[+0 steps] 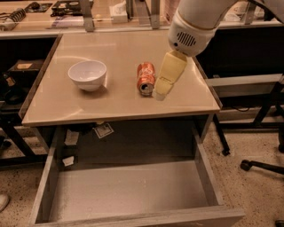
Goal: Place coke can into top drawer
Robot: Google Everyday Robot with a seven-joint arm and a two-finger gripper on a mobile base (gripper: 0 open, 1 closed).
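Note:
The coke can [146, 78] lies on its side near the middle of the beige tabletop [120, 102], silver end toward me. My gripper [162, 91] hangs from the white arm just right of the can, its pale yellow fingers pointing down and left, close beside the can. The top drawer [128, 190] is pulled open below the tabletop; its pale grey bottom is bare.
A white bowl [88, 75] stands on the tabletop left of the can. Paper tags [103, 130] hang under the tabletop. A cluttered bench [66, 11] runs along the back. A chair base [262, 165] is on the floor at right.

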